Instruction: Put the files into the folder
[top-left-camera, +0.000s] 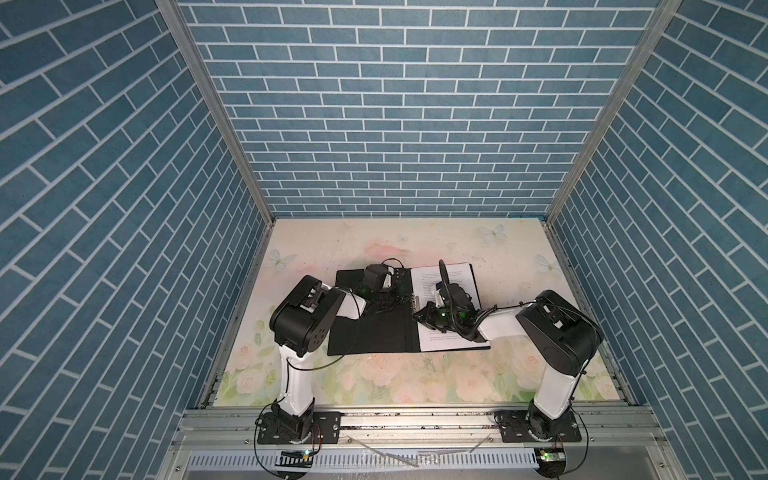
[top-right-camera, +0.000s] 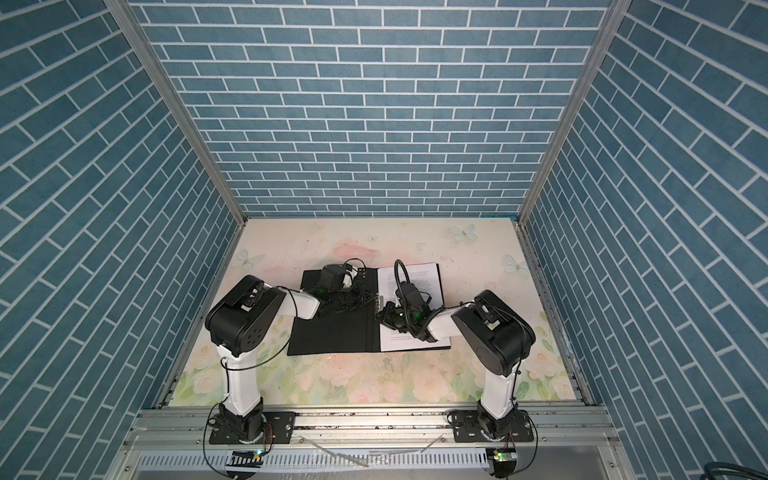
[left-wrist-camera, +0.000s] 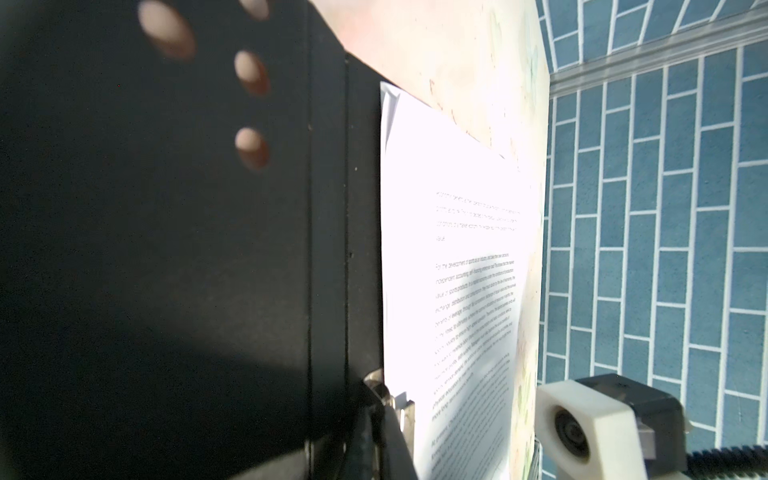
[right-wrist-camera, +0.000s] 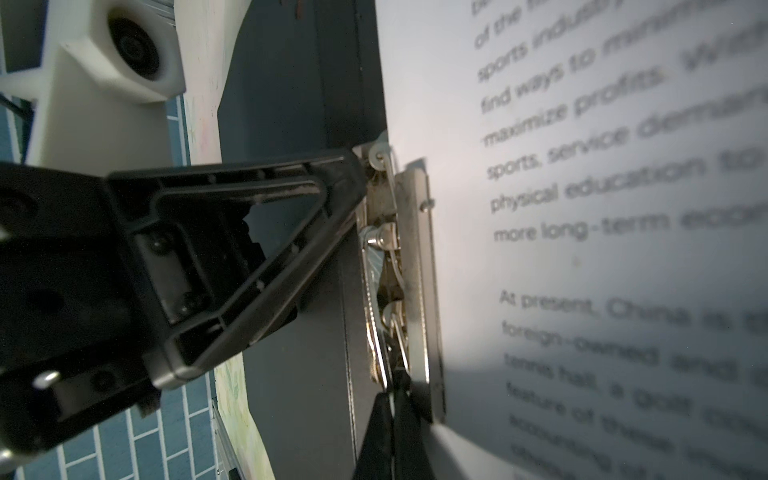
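Files (top-left-camera: 457, 276) (top-right-camera: 419, 278): white sheets stacked on the right half of the open folder (top-left-camera: 365, 332) (top-right-camera: 332, 332). The top sheet is dense printed text, readable in the right wrist view (right-wrist-camera: 582, 249). The sheets under it show only as edges at a corner in the left wrist view (left-wrist-camera: 436, 291). Left edge of the stack sits under the metal clip (right-wrist-camera: 415, 270) (left-wrist-camera: 399, 405) at the spine.

Folder lies flat, black inside up, left half bare, near the middle of the floral table (top-left-camera: 374, 374).

Left gripper (top-left-camera: 405, 298) (top-right-camera: 370, 297) reaches over the bare left half to the spine. Jaws are closed together, tip against the far end of the clip (right-wrist-camera: 345, 170). Cannot tell if it pinches any part of it.

Right gripper (top-left-camera: 422, 313) (top-right-camera: 380, 316) comes in over the sheets from the right. Jaws are closed too, tips at the near end of the clip (right-wrist-camera: 392, 411). They touch it, but a grip can't be confirmed.

The two grippers are close together along the clip, one at each end. Both arms are bent inward from the front rail. Blue brick-pattern walls (top-left-camera: 374, 124) stand on three sides.
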